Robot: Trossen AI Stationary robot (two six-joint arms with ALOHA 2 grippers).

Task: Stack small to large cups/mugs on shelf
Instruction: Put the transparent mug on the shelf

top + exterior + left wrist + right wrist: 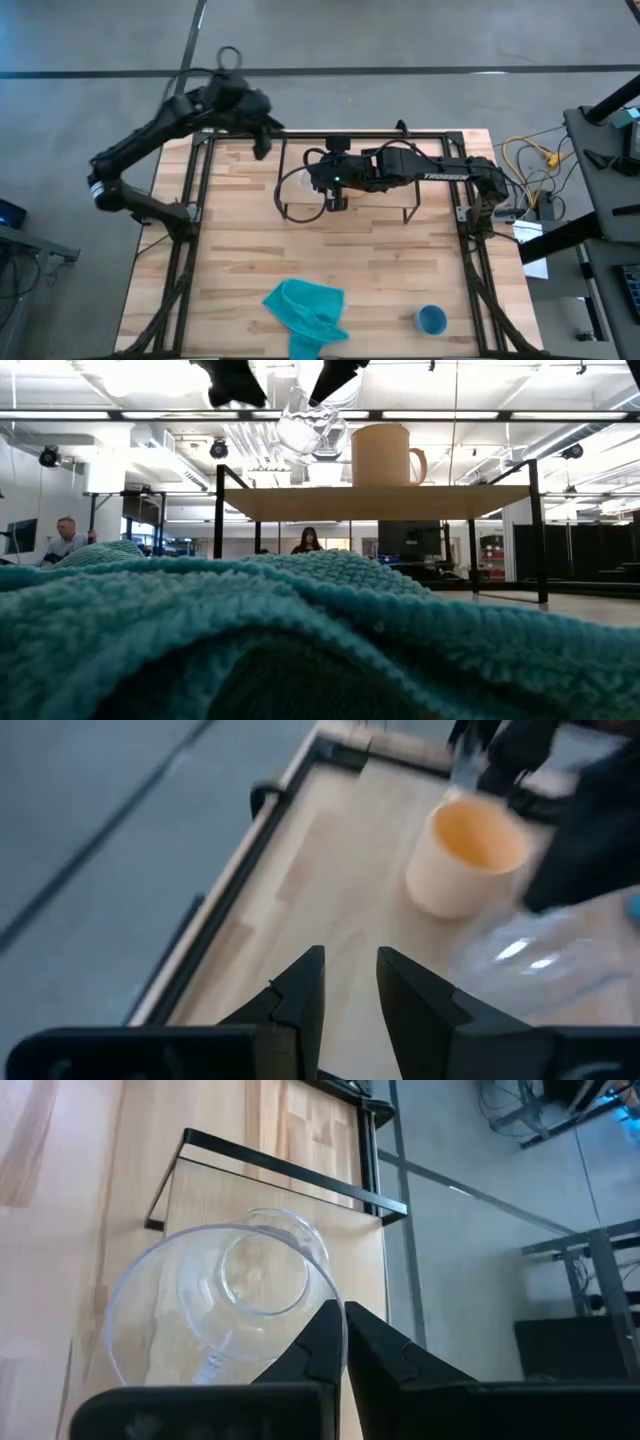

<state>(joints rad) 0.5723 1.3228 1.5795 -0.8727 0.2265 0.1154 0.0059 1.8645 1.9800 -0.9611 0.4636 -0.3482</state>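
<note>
At the near edge of the tabletop (230, 250) a teal cloth (305, 315) is seen lying bunched, and the blue cup (431, 320) is seen standing toward the near right corner, well apart from both arms and not yet taken up. Farther in, the shelf (380, 502) is found across the middle of the tabletop toward its far edge, with the orange mug (383, 455) standing upright on its board. The clear glass cup (215, 1305) is held in the air by the right gripper (345, 1342), whose jaws are pressed together on the cup's rim, so that the cup hangs tilted with its mouth turned toward the wrist. In the low view the glass cup is seen above the board and just beside the mug, on the side away from the mug's handle, not over the mug's mouth. It is judged that the coming move turns on this offset: the glass would have to be carried sideways along the shelf's long axis, toward the mug, and righted before being lowered in. The right arm is plainly the nearer. At the far left corner the left gripper (350, 990) is held above the tabletop, its jaws spread and nothing between them, pointed toward the mug.
</note>
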